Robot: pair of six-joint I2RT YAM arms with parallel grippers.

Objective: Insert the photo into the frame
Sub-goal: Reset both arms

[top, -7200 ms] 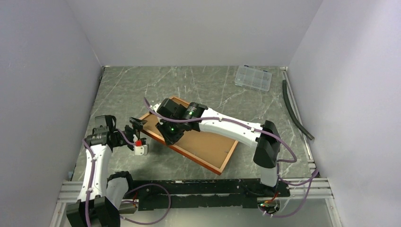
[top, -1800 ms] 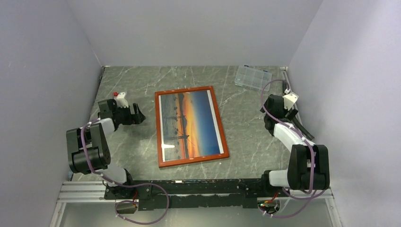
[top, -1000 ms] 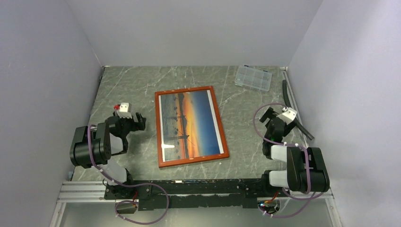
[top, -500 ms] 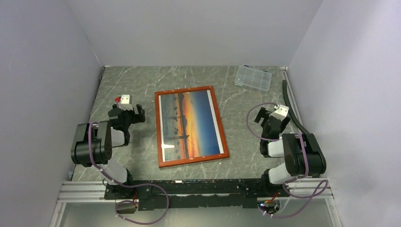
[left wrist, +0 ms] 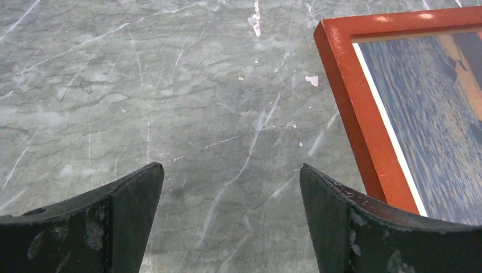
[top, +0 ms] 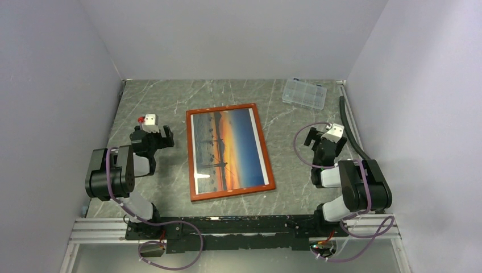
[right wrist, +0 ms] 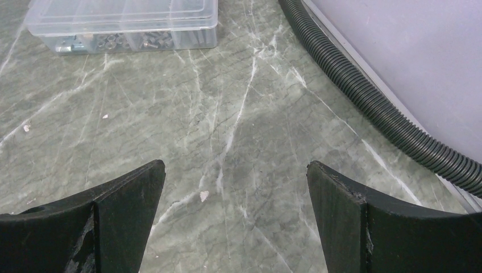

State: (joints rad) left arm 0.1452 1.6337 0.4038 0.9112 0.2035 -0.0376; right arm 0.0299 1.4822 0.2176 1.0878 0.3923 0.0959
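Both wide and empty: my left pincer [left wrist: 230, 176] just beside the frame [top: 224, 108], my right pincer [right wrist: 236, 170] well apart. The photo [top: 227, 149] lies face up inside it, flat on the table [top: 284, 165]. Insertion looks finished; next I only park, no grasp needed.

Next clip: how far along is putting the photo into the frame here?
Done, by the look of it: the photo lies face up inside the frame, flat on the table. In hand: nothing; the left gripper and right gripper are open and empty, either side of the frame. Left: nothing visible, though its back cannot be seen.
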